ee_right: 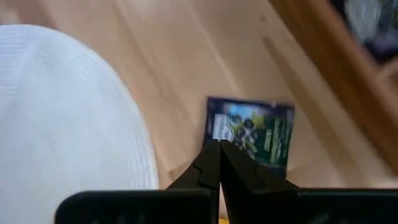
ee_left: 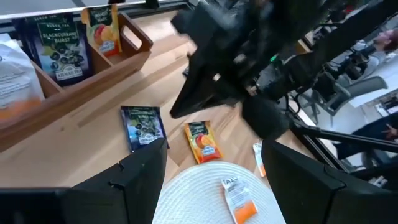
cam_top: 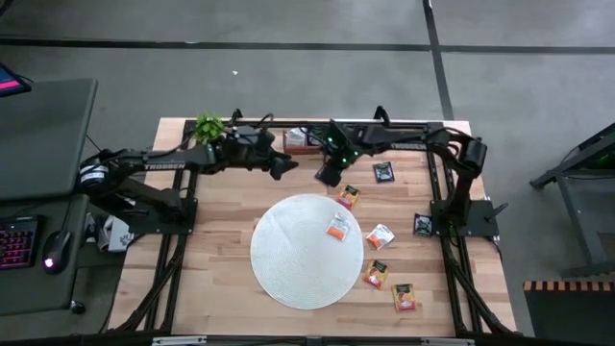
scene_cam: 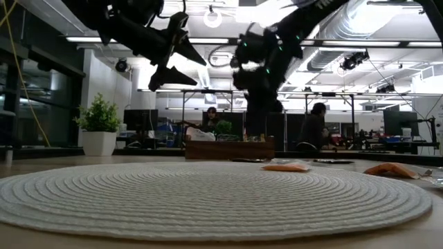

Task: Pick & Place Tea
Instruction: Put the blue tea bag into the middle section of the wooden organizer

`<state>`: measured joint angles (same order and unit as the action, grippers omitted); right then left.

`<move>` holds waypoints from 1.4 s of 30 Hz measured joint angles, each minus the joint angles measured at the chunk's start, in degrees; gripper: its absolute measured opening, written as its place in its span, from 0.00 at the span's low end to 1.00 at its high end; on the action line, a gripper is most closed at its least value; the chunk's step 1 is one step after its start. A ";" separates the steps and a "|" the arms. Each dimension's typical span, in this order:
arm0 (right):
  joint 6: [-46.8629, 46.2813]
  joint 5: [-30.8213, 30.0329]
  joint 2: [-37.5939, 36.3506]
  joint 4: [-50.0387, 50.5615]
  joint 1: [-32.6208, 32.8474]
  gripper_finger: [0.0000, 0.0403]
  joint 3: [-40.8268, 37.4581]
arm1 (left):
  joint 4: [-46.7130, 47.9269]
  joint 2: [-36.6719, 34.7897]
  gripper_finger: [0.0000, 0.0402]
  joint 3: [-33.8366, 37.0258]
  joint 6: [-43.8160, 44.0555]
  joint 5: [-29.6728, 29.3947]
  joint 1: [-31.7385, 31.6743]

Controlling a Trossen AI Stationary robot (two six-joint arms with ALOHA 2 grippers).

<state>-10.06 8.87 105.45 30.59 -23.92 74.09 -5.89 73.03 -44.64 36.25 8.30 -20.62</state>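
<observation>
1. A white-and-orange sachet [cam_top: 337, 228] lies flat on the round mat [cam_top: 288, 259].
2. A red-orange sachet [cam_top: 348, 197] lies just off the mat's far rim.
3. Black sachets [cam_top: 383, 173] lie on bare wood.
4. More sachets [cam_top: 376, 274] lie scattered to my right of the mat.

Closed jaws over black sachet [ee_right: 252, 132], mat [ee_right: 62, 106] beside.

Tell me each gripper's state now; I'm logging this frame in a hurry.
Left gripper: open, holding nothing.
Right gripper: closed, nothing between its fingers, above a dark tea sachet.
</observation>
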 joint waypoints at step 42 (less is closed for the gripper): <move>-22.48 -11.43 -10.84 -52.06 6.19 0.00 -38.91 | -16.84 17.84 0.64 0.00 6.05 6.20 -0.42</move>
<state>-32.54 -2.56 94.60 -21.47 -17.74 35.18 -22.74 90.87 -44.64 42.30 14.50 -21.04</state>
